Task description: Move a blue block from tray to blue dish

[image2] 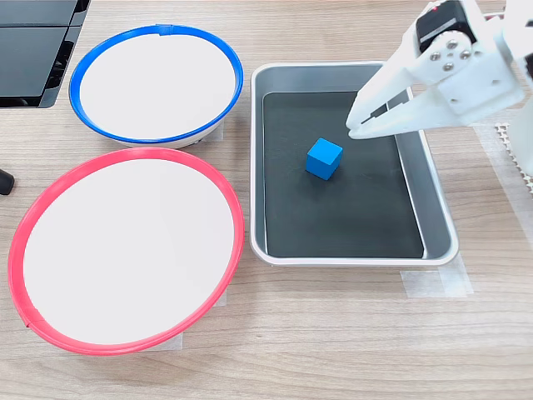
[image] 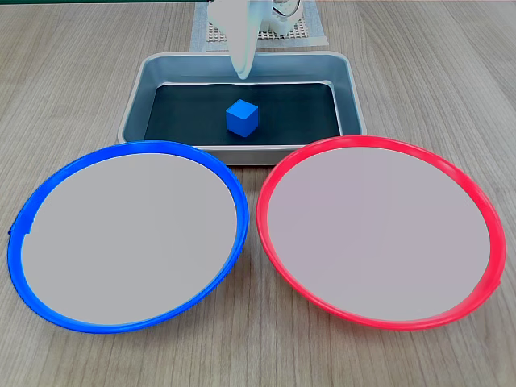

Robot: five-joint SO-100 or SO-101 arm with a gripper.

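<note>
In the first exterior view, nearest the camera, the blue dish [image: 127, 234] lies at the first exterior view's left with nothing on it, and the red-rimmed plate [image: 380, 232] sits just beside it at the right, also bare. Behind both stands the tray [image: 242, 74], rim close to the two plates. The blue block [image: 242, 117] rests flat on the tray's dark bottom, roughly central, clear of every wall. Farther back, the gripper [image2: 356, 127] hangs above the tray's far portion; in the second exterior view its tips sit near the block but apart from it, toward the second exterior view's upper right. The fingers [image2: 398, 119] appear nearly together, with only a narrow gap at the tips, holding nothing. Judgement: the step in hand is the approach, with no grasp yet made and the dish unfilled. The next move calls for spreading the jaws, centring them over the block, and descending to straddle it squarely before closing.
</note>
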